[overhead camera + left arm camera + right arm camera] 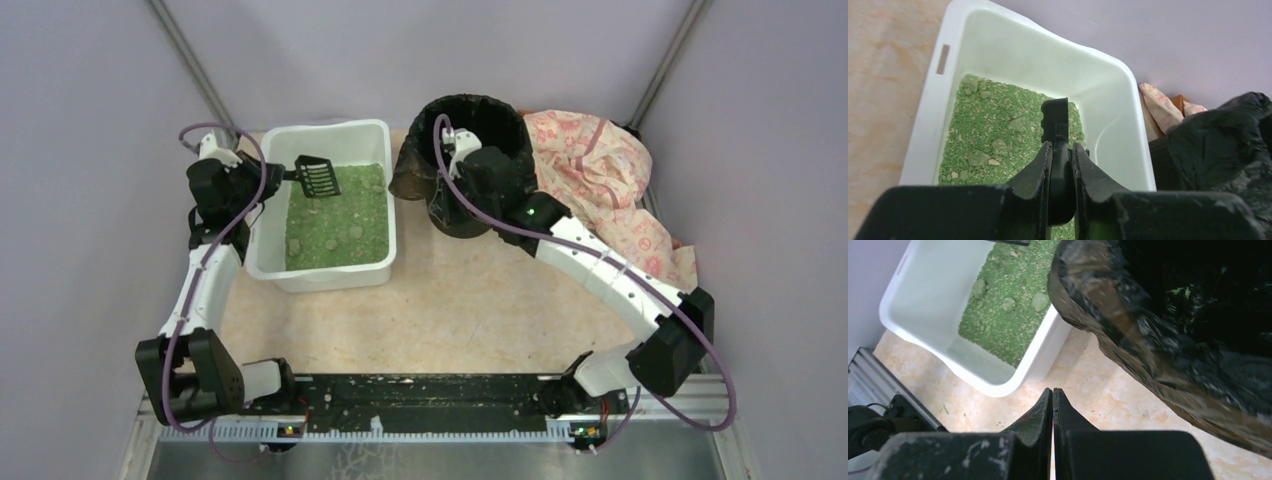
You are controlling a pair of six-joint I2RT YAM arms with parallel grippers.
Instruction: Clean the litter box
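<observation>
Showing slots only from overhead, the scoop (318, 176) sits clamped in left fingers (1037, 172).

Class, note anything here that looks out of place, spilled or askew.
A crumpled pink patterned cloth lies heaped beside the black-bagged bin, in the far right corner. The bag's skirt slumps unevenly toward the litter box.

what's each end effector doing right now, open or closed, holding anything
left end effector: closed on the handle of the black scoop, over the litter box.
right end effector: closed, holding nothing.
</observation>
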